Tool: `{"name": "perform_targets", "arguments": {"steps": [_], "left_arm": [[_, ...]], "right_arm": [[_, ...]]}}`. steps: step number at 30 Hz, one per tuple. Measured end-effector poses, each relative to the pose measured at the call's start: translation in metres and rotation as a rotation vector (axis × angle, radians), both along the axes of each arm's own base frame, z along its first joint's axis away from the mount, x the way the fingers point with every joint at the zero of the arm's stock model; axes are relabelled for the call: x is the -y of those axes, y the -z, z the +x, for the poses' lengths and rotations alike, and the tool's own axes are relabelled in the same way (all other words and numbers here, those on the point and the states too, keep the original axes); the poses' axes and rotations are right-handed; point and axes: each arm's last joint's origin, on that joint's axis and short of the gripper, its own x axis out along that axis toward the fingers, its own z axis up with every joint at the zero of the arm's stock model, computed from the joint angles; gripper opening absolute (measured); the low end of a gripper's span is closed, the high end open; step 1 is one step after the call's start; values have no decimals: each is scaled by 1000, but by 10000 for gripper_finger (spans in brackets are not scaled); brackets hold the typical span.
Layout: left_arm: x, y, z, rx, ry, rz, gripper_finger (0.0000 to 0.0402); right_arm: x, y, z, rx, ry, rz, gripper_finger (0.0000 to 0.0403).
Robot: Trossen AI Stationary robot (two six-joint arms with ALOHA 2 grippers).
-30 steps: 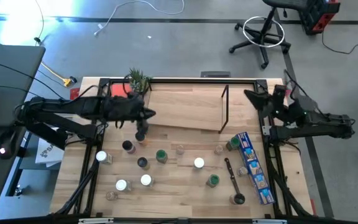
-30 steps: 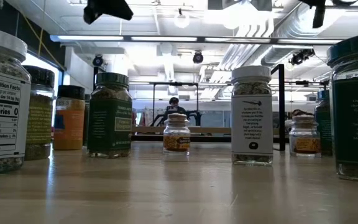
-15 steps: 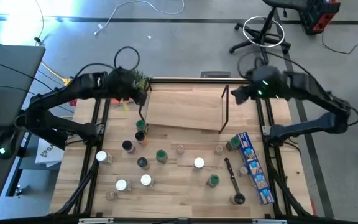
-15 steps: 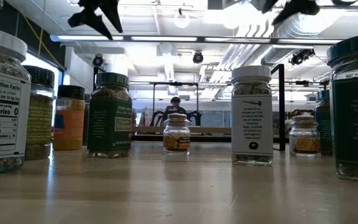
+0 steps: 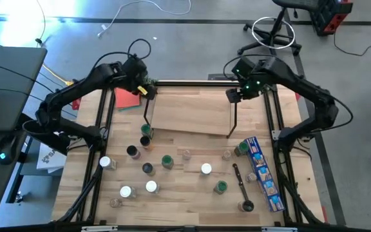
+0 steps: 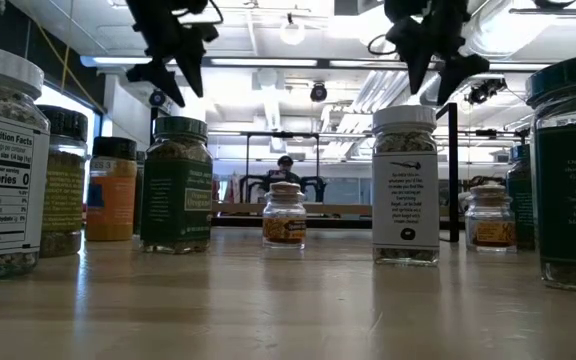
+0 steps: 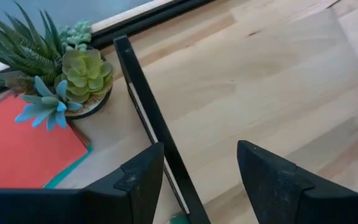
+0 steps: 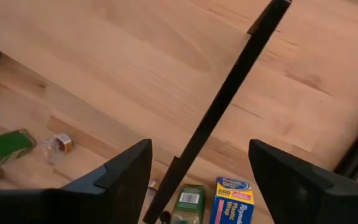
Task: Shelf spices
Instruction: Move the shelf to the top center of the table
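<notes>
Both arms up and reaching over the table's far edge, elbows bent outward: left gripper at the far-left corner, right gripper at far centre-right, each pointing down with fingers apart, nothing held.

In the low view, the nearest jar at the table's left edge bore a panel reading "Nutrition Facts" and "Calories 0". Print on the other jars' labels was too small to read; the blue box read "Reynolds Plastic Wrap".
</notes>
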Motion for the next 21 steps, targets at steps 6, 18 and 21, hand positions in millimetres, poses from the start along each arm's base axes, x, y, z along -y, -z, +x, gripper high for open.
{"name": "perform_targets", "arguments": {"steps": [6, 18, 21], "left_arm": [[-12, 24, 15, -80, -18, -77, 211], [-16, 43, 24, -129, -37, -183, 151], [-16, 43, 23, -122, -64, -197, 101]], "right_arm": [[-14, -22, -24, 79, 51, -68, 264], [-27, -41, -45, 166, 88, -135, 264], [-27, -41, -44, 175, 81, -143, 264]]}}
